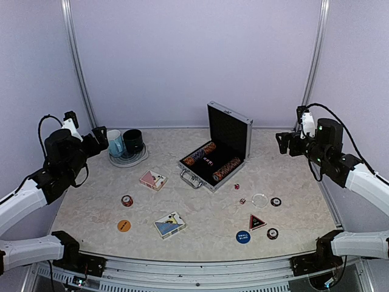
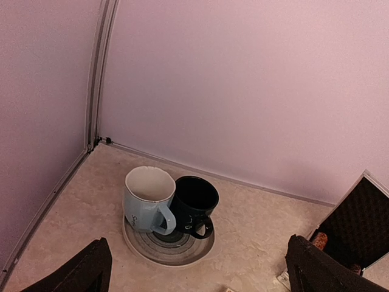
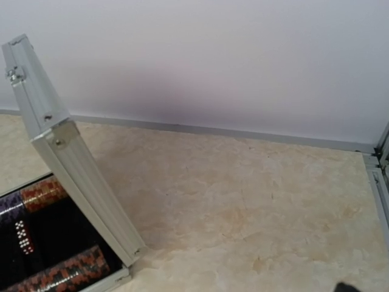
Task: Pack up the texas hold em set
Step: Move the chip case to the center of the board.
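The silver case stands open mid-table, lid upright, with two striped chip rows in its black lining. Loose on the table lie a pink card deck, a blue card deck, round buttons, a triangle marker and red dice. My left gripper hangs open at the far left, facing the mugs, empty between its fingers. My right gripper hovers open to the right of the case lid, holding nothing.
A light-blue mug and a dark mug stand on a ringed plate at the back left. A clear disc lies near the dice. Walls and frame posts close in the back and sides.
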`<state>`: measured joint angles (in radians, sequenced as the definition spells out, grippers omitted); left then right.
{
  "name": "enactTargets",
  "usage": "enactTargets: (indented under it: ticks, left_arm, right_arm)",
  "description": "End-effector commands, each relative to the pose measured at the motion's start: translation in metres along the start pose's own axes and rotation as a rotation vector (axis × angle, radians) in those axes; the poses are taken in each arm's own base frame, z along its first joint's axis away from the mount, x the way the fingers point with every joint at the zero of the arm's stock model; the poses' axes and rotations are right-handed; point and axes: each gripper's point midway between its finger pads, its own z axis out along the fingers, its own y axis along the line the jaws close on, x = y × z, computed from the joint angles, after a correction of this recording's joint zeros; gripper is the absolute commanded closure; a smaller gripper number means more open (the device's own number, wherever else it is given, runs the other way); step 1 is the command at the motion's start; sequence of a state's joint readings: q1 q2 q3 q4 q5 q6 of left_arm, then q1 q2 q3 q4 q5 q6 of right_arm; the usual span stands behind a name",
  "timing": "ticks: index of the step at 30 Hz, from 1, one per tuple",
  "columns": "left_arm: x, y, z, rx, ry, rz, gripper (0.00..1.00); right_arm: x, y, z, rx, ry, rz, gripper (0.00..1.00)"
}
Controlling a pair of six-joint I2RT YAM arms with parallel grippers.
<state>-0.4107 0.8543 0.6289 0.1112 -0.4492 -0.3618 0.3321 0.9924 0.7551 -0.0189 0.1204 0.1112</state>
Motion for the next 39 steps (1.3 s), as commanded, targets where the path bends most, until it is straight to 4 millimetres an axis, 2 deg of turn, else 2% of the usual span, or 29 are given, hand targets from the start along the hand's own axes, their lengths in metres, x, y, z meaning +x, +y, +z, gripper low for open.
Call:
enactTargets:
  ticks: [1, 10, 14, 18, 21, 25, 28, 33, 39]
  left_arm:
    - [-0.004, 0.001, -0.003, -0.009, -0.021, 0.007, 0.01]
    - [-0.002, 0.0, -0.004, -0.006, -0.015, 0.002, 0.01]
    - [0.0, -0.007, -0.002, 0.007, -0.008, -0.009, 0.01]
    - [0.013, -0.02, 0.006, 0.004, 0.048, 0.032, 0.01]
    - [0.025, -0.035, 0.011, 0.05, 0.09, 0.048, 0.01]
    - [0.036, -0.068, 0.015, 0.145, 0.111, 0.056, 0.01]
    - [0.047, -0.086, 0.025, 0.163, 0.152, 0.083, 0.01]
    - [0.068, -0.093, 0.033, 0.172, 0.206, 0.122, 0.01]
    - [0.074, -0.108, 0.034, 0.247, 0.215, 0.13, 0.01]
  right_arm:
    - [0.0, 0.007, -0.006, -0.028, -0.005, -0.011, 0.01]
    - [0.0, 0.008, -0.007, -0.034, 0.005, -0.014, 0.01]
    - [0.002, 0.011, -0.007, -0.052, 0.031, -0.022, 0.01]
    - [0.0, 0.03, 0.002, -0.14, 0.048, -0.047, 0.01]
    - [-0.001, 0.053, 0.01, -0.247, 0.056, -0.079, 0.01]
    - [-0.007, 0.075, 0.032, -0.344, 0.059, -0.097, 0.01]
    - [-0.01, 0.083, 0.054, -0.362, 0.065, -0.112, 0.01]
    - [-0.011, 0.097, 0.09, -0.405, 0.068, -0.217, 0.01]
    - [-0.024, 0.096, 0.133, -0.36, 0.064, -0.318, 0.01]
